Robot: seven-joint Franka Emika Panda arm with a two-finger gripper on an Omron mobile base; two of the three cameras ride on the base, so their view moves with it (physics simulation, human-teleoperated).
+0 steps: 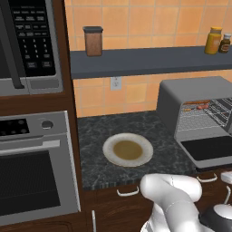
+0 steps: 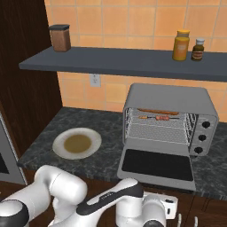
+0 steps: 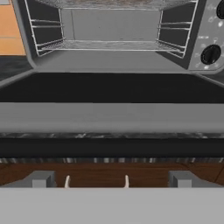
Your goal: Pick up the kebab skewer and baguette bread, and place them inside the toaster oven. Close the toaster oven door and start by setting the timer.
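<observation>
Skewer and baguette lie on the rack inside my oven; its door hangs flat over the desk edge. My fingers, spread wide, sit just below its front lip.

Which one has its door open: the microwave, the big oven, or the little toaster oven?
The grey toaster oven on the counter. Its dark-glass door lies dropped flat in front, while the microwave and built-in oven are shut.

Toaster oven open, door dropped flat, baguette bread and kebab skewer on its rack
</observation>
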